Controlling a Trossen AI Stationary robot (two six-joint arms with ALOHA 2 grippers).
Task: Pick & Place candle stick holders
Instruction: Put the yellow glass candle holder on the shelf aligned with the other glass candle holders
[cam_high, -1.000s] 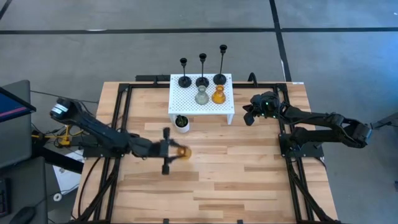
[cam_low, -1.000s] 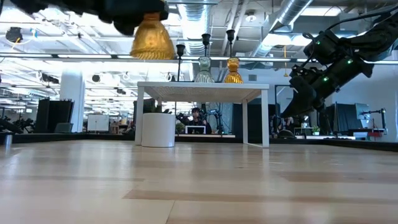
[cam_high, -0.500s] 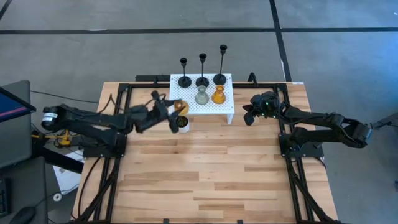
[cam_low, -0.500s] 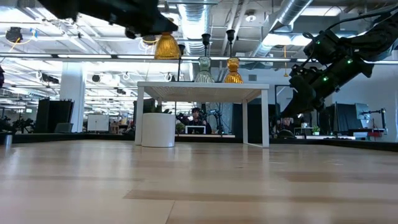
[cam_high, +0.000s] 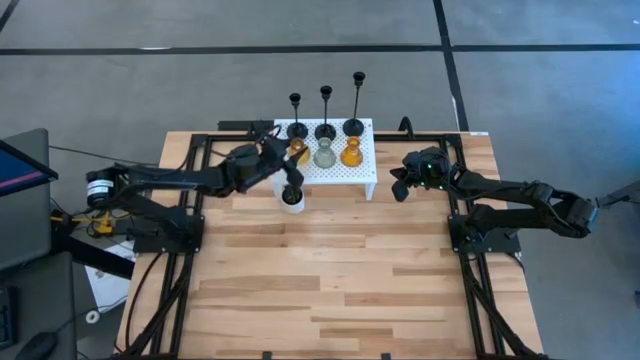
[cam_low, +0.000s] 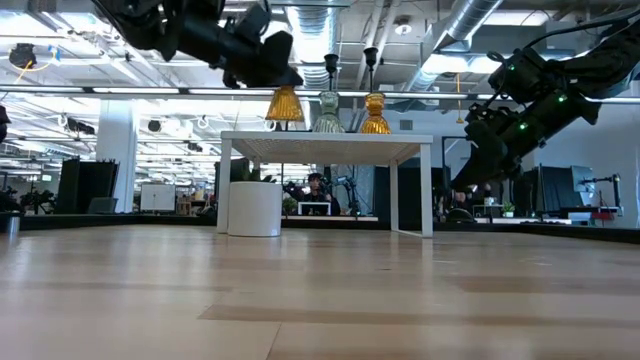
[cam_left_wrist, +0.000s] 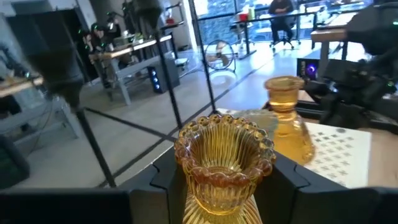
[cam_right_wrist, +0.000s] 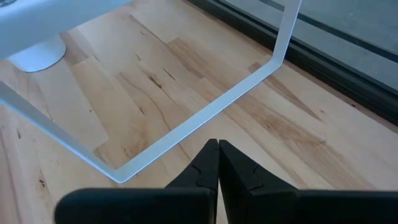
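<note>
My left gripper (cam_high: 290, 155) is shut on an amber glass holder (cam_left_wrist: 225, 155), upright over the left part of the white perforated stand (cam_high: 350, 175). A clear glass holder (cam_high: 324, 155) and a second amber holder (cam_high: 351, 153) stand on their bases beside it. Three black holders (cam_high: 325, 128) stand in a row along the stand's far edge. My right gripper (cam_right_wrist: 217, 149) is shut and empty, above the table to the right of the stand (cam_high: 400, 185). My left gripper pinches the amber holder below its beaded rim (cam_left_wrist: 186, 186), one finger (cam_left_wrist: 163, 180) on each side. The fingers come from the table's left, slanting a little down. The holder stays upright, mouth up, its base (cam_low: 285, 120) close above the stand's top; whether it touches, I cannot tell.
A small white pot with a green plant (cam_high: 291, 198) stands on the table just in front of the stand's left leg, under my left arm. Black frame rails (cam_high: 200, 200) run along the table's sides. The near half of the wooden table (cam_high: 340, 290) is bare.
My left gripper has carried the amber holder from above the table's middle toward the far edge, past the plant pot, to above the stand's left part. The holder has stayed upright in the hold. My right arm has kept still.
</note>
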